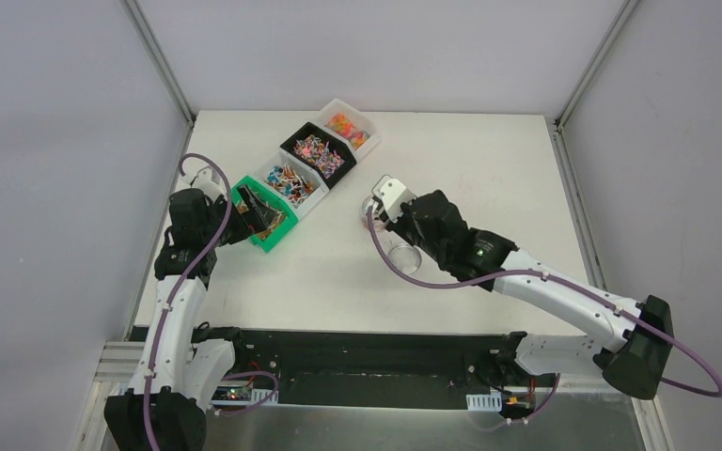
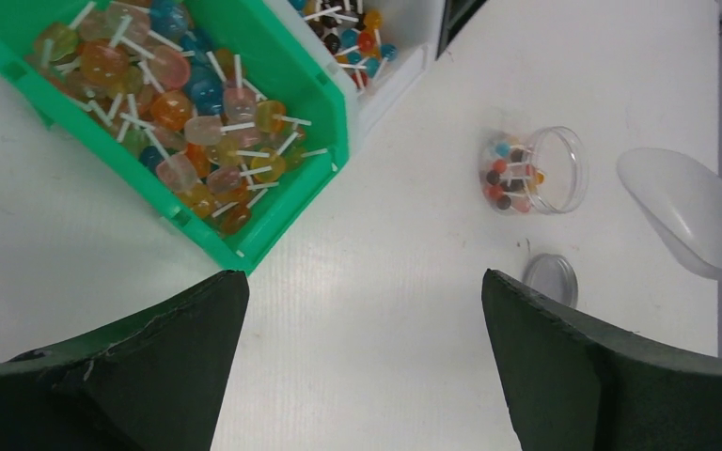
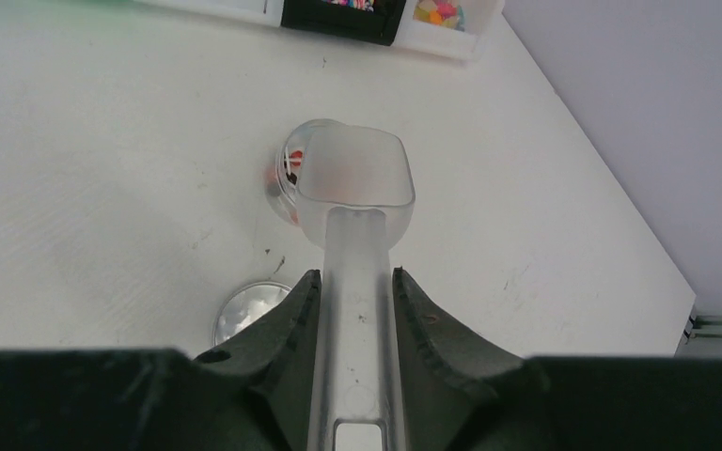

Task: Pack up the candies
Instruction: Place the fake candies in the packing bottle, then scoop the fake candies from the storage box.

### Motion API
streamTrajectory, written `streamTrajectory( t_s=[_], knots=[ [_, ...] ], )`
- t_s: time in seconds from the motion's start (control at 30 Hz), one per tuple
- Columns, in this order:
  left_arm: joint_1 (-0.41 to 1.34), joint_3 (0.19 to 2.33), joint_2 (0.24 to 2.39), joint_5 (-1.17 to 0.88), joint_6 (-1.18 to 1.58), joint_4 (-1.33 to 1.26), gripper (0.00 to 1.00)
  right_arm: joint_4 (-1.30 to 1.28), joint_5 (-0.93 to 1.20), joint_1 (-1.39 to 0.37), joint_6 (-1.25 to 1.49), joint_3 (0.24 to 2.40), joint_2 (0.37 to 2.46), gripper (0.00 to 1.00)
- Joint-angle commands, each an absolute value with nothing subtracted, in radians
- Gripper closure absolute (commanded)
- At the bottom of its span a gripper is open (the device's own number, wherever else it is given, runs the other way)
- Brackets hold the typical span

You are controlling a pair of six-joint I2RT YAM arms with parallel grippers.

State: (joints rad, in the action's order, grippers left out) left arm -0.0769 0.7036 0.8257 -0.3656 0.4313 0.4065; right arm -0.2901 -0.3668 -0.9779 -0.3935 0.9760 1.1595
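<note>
With the scoop (image 3: 353, 183) clamped in the right end effector (image 3: 353, 287) over the jar (image 2: 575, 164), which is partly filled with candies (image 2: 512, 174), and the left end effector (image 2: 362, 282) held wide apart near the far-left green bin (image 2: 337, 108), the jar could be tipped if knocked by the scoop.

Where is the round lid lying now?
In the left wrist view the lid lies flat on the table, right of centre, just below the jar.

White desk (image 1: 489, 160), lightly scuffed. Far left: four bins touching in a diagonal row, with green bin (image 1: 265, 244) nearest, then white bin (image 1: 318, 197), black bin (image 1: 290, 144), second white bin (image 1: 338, 104) farthest. Centre: clear jar (image 2: 534, 170); round lid (image 2: 551, 279) just beside it on the near side, apart.
</note>
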Motion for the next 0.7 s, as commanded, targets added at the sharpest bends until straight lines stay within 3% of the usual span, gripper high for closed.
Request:
streamTrajectory(
  t_s=[0.0,0.1,0.27,0.67],
  knots=[
    [-0.066,0.708,0.846,-0.202,0.473,0.439,0.01,-0.271,-0.336,-0.983,-0.348,1.11,1.221,1.0],
    [-0.066,0.703,0.882,-0.109,0.538,0.451,0.02,-0.268,-0.321,-0.986,-0.337,1.182,1.3,1.0],
    [-0.071,0.706,0.986,0.022,0.641,0.473,0.12,-0.293,-0.291,-0.991,-0.339,1.333,1.46,1.0],
    [-0.091,0.742,1.149,-0.031,0.701,0.429,0.3,-0.441,-0.224,-1.042,-0.349,1.769,1.857,1.0]
  ],
)
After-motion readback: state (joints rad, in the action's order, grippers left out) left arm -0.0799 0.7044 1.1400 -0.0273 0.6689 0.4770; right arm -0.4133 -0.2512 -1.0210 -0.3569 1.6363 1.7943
